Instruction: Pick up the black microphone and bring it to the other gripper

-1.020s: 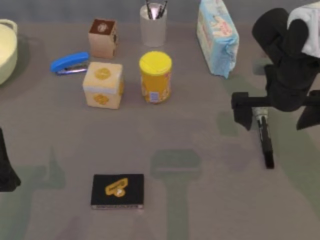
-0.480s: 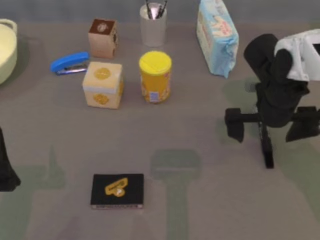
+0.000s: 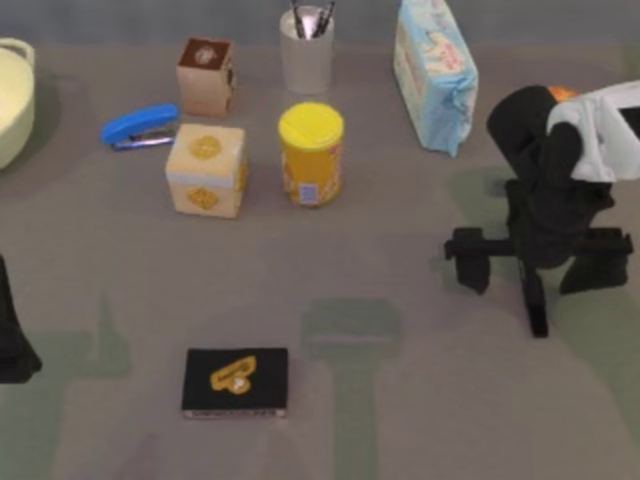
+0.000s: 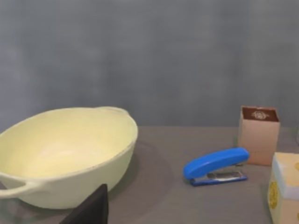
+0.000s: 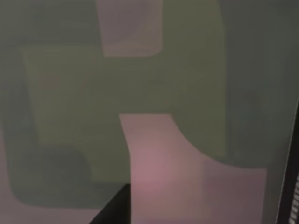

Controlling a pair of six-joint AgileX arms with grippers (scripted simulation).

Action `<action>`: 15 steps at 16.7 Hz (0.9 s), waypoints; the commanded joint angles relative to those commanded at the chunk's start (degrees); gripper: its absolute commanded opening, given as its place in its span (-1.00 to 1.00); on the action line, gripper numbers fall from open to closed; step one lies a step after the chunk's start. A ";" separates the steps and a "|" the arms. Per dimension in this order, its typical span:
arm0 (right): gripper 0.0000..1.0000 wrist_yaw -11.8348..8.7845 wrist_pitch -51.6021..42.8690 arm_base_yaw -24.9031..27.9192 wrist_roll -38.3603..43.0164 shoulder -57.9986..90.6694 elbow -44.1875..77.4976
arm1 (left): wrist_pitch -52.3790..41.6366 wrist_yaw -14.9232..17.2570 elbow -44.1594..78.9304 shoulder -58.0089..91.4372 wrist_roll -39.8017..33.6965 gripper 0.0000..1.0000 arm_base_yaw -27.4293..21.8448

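From above, the right hand (image 3: 538, 262) hangs over the worktop (image 3: 400, 420) out at about three o'clock, its two fingers spread wide apart, one to either side of the black microphone (image 3: 535, 300). The microphone lies flat on the worktop, its slim body running roughly along the twelve-to-six line, the lower end poking out below the hand while the upper part is hidden beneath the arm. Neither finger (image 3: 470, 262) appears to touch it.

The left hand (image 3: 15, 345) sits parked at the nine o'clock edge, only a dark wedge of it showing, and I cannot tell how its fingers stand.

Toward eleven o'clock there is a blue stapler (image 3: 140, 127), with a brown carton (image 3: 207, 76) just beyond it and a cream box (image 3: 206, 170) just beside it. A yellow can (image 3: 311, 153) stands near twelve, a white cup (image 3: 306, 48) behind it, and a pale blue packet (image 3: 434, 72) off toward one o'clock. A black box (image 3: 236, 382) lies toward seven.

The left wrist view gives what the overhead one only clips at the edge: the whole pale yellow bowl (image 4: 65, 158), with the stapler (image 4: 216, 166) and carton (image 4: 258, 135) seen side-on beyond it. The right wrist view shows only mottled worktop (image 5: 154, 163) and a dark strip at its edge, too cut off to name.
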 joint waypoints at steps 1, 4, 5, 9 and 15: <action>0.85 0.00 0.00 0.00 0.00 0.00 0.00 | 0.00 0.00 0.00 0.00 0.00 1.00 0.00; 0.40 0.00 0.00 0.00 0.00 0.00 0.00 | 0.00 0.00 0.00 0.00 0.00 1.00 0.00; 0.25 0.00 0.00 0.00 0.00 0.00 0.00 | 0.00 0.00 0.00 0.00 0.00 1.00 0.00; -0.36 0.00 0.00 0.00 0.00 0.00 0.00 | 0.00 0.00 0.00 0.00 0.00 1.00 0.00; -1.00 0.00 0.00 0.00 0.00 0.00 0.00 | 0.00 0.00 0.00 0.00 0.00 1.00 0.00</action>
